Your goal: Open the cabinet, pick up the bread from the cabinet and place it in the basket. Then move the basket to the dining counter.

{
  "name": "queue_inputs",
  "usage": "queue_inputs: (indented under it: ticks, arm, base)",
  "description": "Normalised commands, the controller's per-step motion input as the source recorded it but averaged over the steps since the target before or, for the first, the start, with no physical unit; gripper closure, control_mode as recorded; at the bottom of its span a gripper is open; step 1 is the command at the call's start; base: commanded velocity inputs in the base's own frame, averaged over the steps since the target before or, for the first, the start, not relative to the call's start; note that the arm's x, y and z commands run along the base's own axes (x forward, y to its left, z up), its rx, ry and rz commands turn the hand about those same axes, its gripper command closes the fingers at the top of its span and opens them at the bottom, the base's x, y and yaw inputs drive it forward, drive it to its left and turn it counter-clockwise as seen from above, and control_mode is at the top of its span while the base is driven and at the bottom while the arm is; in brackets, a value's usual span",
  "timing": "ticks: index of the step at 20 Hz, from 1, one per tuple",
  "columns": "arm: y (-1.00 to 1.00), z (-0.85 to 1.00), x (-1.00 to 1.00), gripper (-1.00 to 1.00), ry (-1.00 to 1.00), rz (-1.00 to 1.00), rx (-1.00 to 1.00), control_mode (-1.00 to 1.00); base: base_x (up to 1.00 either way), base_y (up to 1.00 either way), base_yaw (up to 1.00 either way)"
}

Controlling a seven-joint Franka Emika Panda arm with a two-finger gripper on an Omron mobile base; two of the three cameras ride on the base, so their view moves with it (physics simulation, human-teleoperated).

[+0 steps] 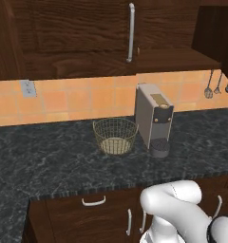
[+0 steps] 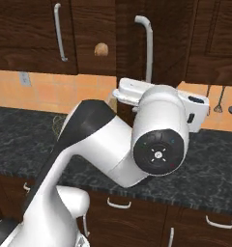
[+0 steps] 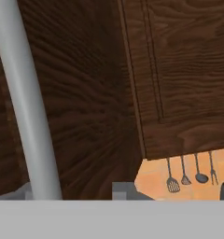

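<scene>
Left base view, far left: a grey wall outlet (image 1: 27, 88) on the orange tile backsplash (image 1: 78, 102). Right of it, on the black speckled counter (image 1: 49, 161), stands the basket (image 1: 115, 136), upright, with nothing in it that I can make out. Just beside it to the right, apart from it, a grey coffee machine (image 1: 155, 117) with a dark round cup holder at its foot. Above these hangs the cabinet (image 1: 78, 33), dark wood, one long silver handle (image 1: 130, 32) running down its face. Far right, dark utensils (image 1: 216, 85) hang against the tile. Right base view: the bread (image 2: 101, 49) shows as a small round golden lump inside the open cabinet between the left handle and the curved handle (image 2: 147, 46) in the middle. The white arm rises under that middle handle and covers the hand, so the fingers' spread cannot be told. Hand view: the silver bar (image 3: 27, 102) runs close along the left side, dark door panels fill most of the rest, with orange tile and hanging utensils at the lower right, and the fingertips (image 3: 123, 190) show as grey stubs at the bottom edge, one left of the bar's foot and one right of it; contact is unclear.
</scene>
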Motion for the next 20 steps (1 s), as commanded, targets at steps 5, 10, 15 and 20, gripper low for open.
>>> queue_inputs:
  ticks: [5, 10, 15, 20]
  arm:
    - [-0.95, -0.03, -0.45, 1.0, -0.14, -0.17, 0.06, -1.0]
    - [0.02, 0.07, -1.0, 1.0, -0.33, -0.14, 0.3, -1.0]
    - [0.77, -0.41, -1.0, 1.0, -0.34, -0.09, 0.43, -1.0]
    - [1.0, -0.96, -0.81, 1.0, -0.46, -0.08, 0.17, -1.0]
  base:
    - [0.0, 0.0, 0.0]
    - [0.0, 0.0, 0.0]
    - [0.0, 0.0, 0.0]
    - [0.0, 0.0, 0.0]
